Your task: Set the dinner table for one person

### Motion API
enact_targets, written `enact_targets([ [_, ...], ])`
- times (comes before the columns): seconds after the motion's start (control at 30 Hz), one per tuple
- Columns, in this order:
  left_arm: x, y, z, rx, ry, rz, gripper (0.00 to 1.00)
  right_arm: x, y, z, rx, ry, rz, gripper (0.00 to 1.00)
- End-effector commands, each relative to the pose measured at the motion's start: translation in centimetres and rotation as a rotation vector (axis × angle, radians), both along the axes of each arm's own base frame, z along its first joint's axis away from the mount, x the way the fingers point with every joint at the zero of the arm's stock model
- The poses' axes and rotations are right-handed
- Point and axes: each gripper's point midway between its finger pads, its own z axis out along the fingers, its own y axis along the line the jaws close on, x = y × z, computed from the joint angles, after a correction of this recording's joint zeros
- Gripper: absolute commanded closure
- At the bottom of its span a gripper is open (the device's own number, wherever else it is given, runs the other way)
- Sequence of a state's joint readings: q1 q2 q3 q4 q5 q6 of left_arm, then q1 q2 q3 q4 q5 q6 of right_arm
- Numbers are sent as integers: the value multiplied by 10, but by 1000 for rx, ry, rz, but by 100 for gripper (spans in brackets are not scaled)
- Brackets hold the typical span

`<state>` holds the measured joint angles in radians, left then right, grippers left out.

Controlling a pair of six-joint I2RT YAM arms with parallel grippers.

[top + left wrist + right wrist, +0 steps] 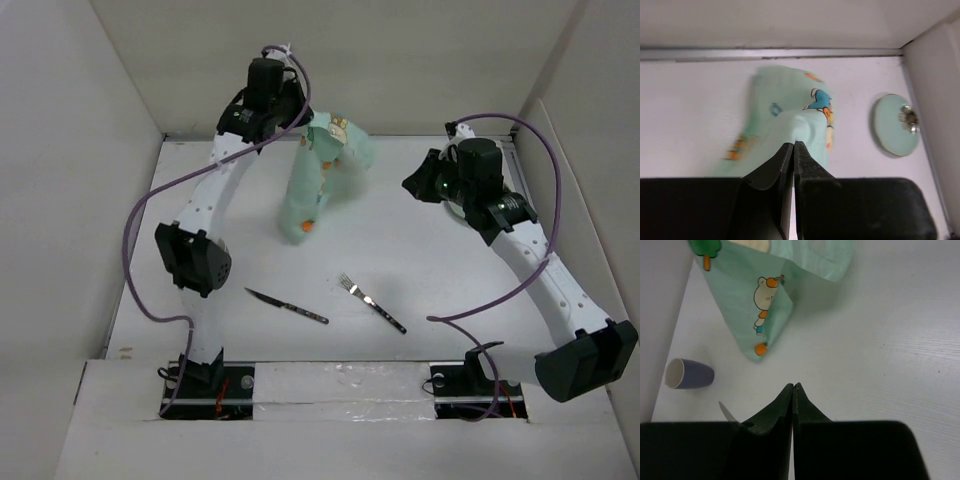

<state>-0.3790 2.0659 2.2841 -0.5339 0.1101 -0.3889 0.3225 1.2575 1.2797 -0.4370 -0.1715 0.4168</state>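
Note:
My left gripper (312,125) is shut on a fold of the mint-green cartoon-printed placemat (315,180) and holds it up over the far middle of the white dinner table (430,270). The cloth hangs down with its lower corner near the tabletop. In the left wrist view the pinched cloth (795,117) sits right at my closed fingertips (794,144). My right gripper (413,186) is shut and empty above bare table, to the right of the placemat (765,285). A fork (372,303) and a knife (287,306) lie at the near middle.
A mint-green plate (894,125) with a shiny metal piece on it lies near the far right wall, hidden under the right arm from above. A purple cup (688,374) stands upright by the left wall. White walls enclose the table.

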Motion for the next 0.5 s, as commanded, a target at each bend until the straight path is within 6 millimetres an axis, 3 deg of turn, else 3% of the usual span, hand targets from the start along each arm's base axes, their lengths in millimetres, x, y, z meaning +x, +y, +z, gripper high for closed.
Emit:
enact_targets([
  [0.0,-35,30,87,-60,-160,-49,100,14,0,42,37,-131,-35,94],
  [0.03,-47,33,102,-66,-188,-58,100,17,0,37,30,-119,-46,93],
  [0.1,-55,34,90,-56,-162,-75,100,23,-5,27,21,-96,-85,73],
  [0.13,-65,35,98,-67,-181,-83,100,25,-5,22,16,-88,-94,62],
  [0.17,-65,34,78,-65,-146,-88,100,30,-5,12,8,-69,-100,41],
  [0.23,-73,29,71,-94,-129,-116,100,34,-5,-4,6,-28,-100,24],
  [0.33,-73,17,30,-135,-67,-158,100,36,-3,-33,-3,41,-108,16],
  [0.47,-71,5,-3,-165,-5,-206,100,31,5,-56,22,55,-62,14],
])
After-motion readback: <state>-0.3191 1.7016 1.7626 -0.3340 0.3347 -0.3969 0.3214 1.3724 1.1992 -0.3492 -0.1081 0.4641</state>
